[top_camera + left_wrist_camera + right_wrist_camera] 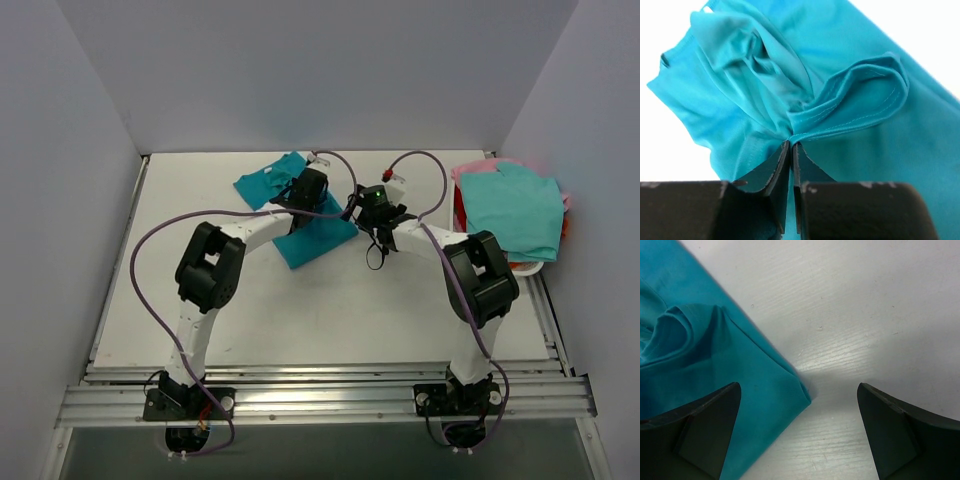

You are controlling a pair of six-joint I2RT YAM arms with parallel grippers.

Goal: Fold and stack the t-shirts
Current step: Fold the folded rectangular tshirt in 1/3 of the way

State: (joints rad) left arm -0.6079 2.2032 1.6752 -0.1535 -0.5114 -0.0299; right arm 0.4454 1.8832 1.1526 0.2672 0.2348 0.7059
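Left gripper: jaws nearly together, pinching a bunched fold of the teal shirt. The cloth gathers into a pucker right at the tips. A hemmed edge loops up just past them. Fingers are dark, with their tips meeting on the fabric.

Right gripper: spread wide, nothing between the jaws. One finger sits over the shirt, the other over bare table. A folded corner of the teal shirt ends in the gap between them. Can't tell whether the tips touch the surface.

Top view: left gripper is on the middle of the teal shirt. Right gripper is just beside the shirt's right end, so the two grippers are near each other. The shirt lies rumpled and partly folded on the table, toward the far edge and slightly left of centre. It runs diagonally from far-left to near-right.

Far right corner holds a pile of other shirts:
- aqua-green shirt on top
- pink shirt peeking out beneath at the far side
- a sliver of red shirt on the pile's left side

The rim of a white basket shows under the pile's near edge, at the table's right edge.

A purple cable loops along each arm to its wrist.
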